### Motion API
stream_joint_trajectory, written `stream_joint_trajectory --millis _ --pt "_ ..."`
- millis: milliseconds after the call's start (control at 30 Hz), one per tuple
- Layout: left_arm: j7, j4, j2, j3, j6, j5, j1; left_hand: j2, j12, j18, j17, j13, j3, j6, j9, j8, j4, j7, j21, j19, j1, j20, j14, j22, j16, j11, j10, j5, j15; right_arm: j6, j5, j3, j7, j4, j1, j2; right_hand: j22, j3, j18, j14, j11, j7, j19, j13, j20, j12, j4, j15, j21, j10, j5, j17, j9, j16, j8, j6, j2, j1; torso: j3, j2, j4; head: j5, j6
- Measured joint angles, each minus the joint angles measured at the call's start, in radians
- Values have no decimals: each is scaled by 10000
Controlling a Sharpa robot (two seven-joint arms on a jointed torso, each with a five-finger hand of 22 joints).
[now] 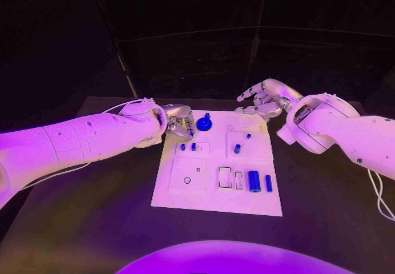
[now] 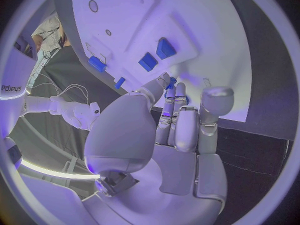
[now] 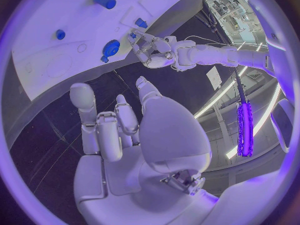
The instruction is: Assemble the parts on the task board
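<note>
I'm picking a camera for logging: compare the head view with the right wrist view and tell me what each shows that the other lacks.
Head view alone: the whole task board, including its near end with the large blue cylinder and thin blue bar beside it.
Right wrist view alone: the right hand's palm side, fingers apart, holding nothing.
Both: the round blue knob part at the board's far end, and the left hand close beside it.

only "pdjeys", reversed lettering, reads on the robot's body [image 2: 15, 92]
</note>
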Motion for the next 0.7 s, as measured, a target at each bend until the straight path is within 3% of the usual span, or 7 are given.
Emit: stream_joint_trajectory --millis 500,700 --pt "-1 -52 24 1 73 46 -11 -80 -120 -1 -54 0 20 -115 -38 -115 20 67 0 0 -80 0 0 31 0 0 0 0 0 4 0 0 0 -11 0 8 0 0 0 0 0 0 0 0 0 0 0 0 0 0 0 0 0 0 0 0 0 0 2 -1 0 -17 -3" --pt "-32 -62 15 -5 135 52 -21 -131 -255 0 -94 0 56 -486 -142 -427 1 82 38 0 -132 0 0 67 0 37 -39 0 0 6 0 0 0 -24 0 4 0 0 -1 0 0 0 0 0 0 0 0 0 0 0 0 0 0 0 0 0 0 0 2 -3 7 -23 -14"
